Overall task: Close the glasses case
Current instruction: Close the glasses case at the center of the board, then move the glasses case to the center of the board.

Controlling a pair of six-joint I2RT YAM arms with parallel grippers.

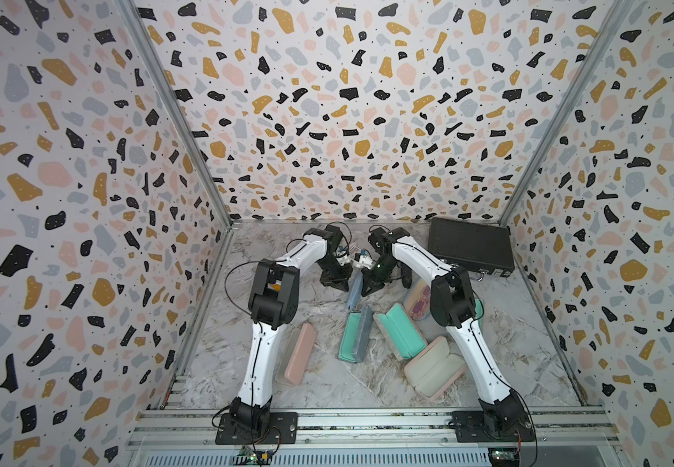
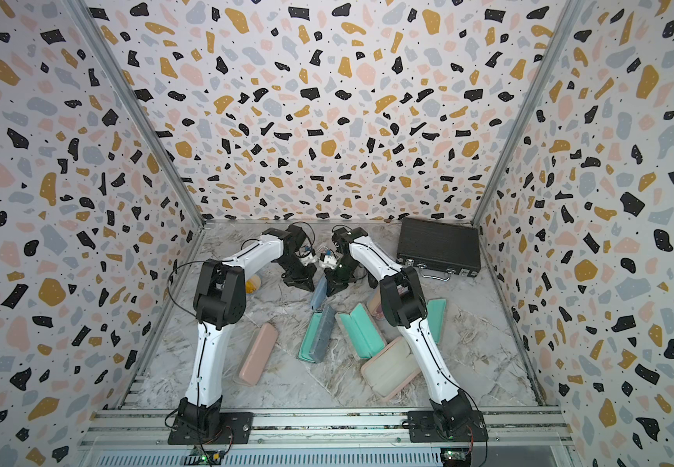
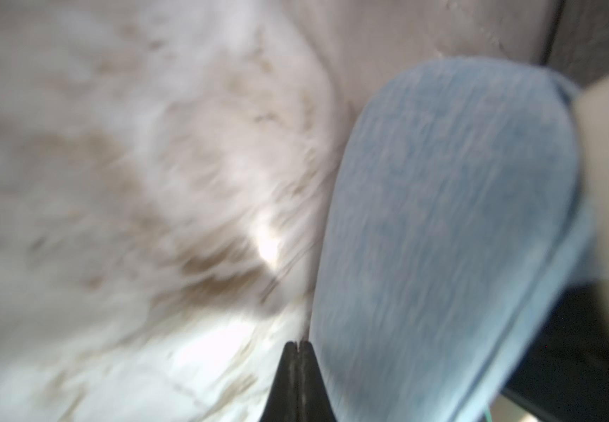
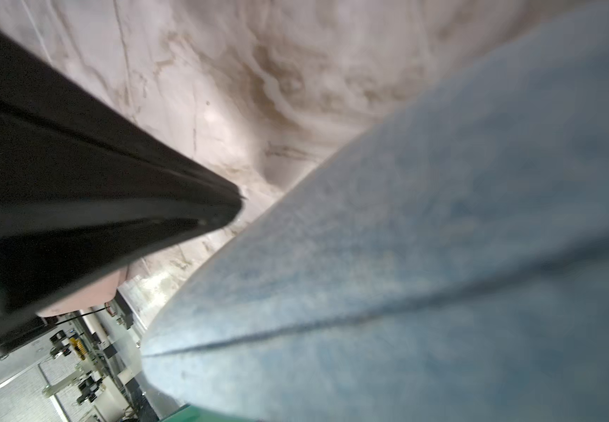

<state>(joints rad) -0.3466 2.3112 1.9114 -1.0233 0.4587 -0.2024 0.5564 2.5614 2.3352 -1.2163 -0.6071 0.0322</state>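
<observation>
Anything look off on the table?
Yes. A grey-blue case with a teal lining sits half open, its lid standing up. Nothing looks spilled or damaged.

1. The glasses case (image 1: 353, 295) was pale denim blue (mottled in both wrist views).
2. The table (image 1: 319, 388) was grey-white marble, veined brown.
3. At two o'clock, the briefcase (image 1: 470, 246) was ribbed black.
4. At eight o'clock, a second case (image 1: 296, 356) was plain pink.
</observation>
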